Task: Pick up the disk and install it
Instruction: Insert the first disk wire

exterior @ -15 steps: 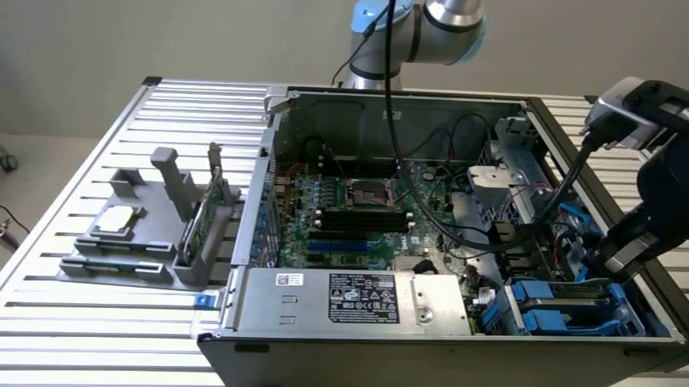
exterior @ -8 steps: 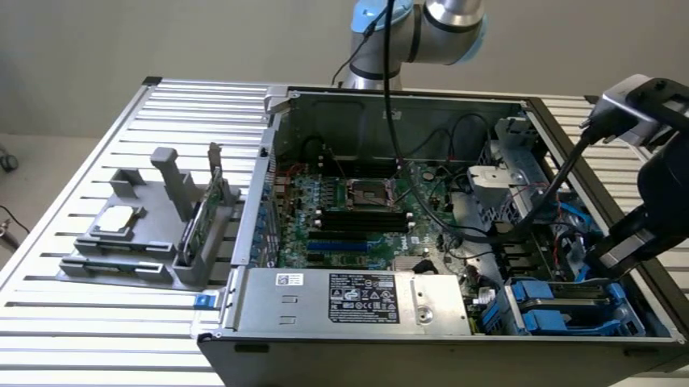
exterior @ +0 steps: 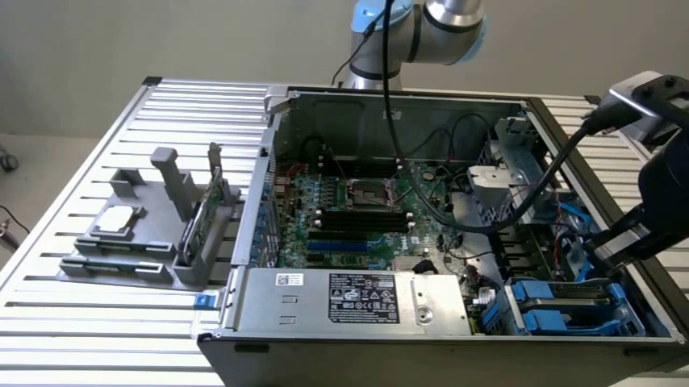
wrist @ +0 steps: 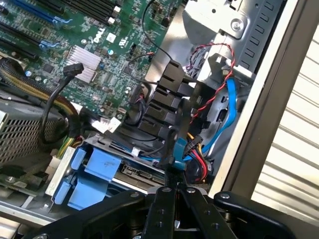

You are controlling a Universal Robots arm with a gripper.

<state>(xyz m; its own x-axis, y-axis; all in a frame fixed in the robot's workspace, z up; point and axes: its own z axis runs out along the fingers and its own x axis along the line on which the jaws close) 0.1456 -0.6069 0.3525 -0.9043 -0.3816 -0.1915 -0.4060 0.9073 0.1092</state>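
Observation:
My gripper [wrist: 173, 186] is shut, its two black fingers [wrist: 158, 209] meeting with nothing between them. In the exterior view the gripper [exterior: 605, 251] hangs inside the open computer case [exterior: 431, 343] against its wall on the exterior view's right, just above the drive bay [exterior: 560, 305]. The bay holds blue carriers [wrist: 94, 172], and a drive connector [wrist: 137, 174] shows between them. The gripper stands over black plastic slot guides [wrist: 167, 99].
Blue and red cables [wrist: 227, 117] run close beside the gripper. The motherboard [exterior: 361, 205] and the power supply [exterior: 356, 297] lie toward the exterior view's left of the bay. A grey fixture [exterior: 140, 242] on the slatted table carries a small silver chip [exterior: 119, 219] and an upright card [exterior: 215, 201].

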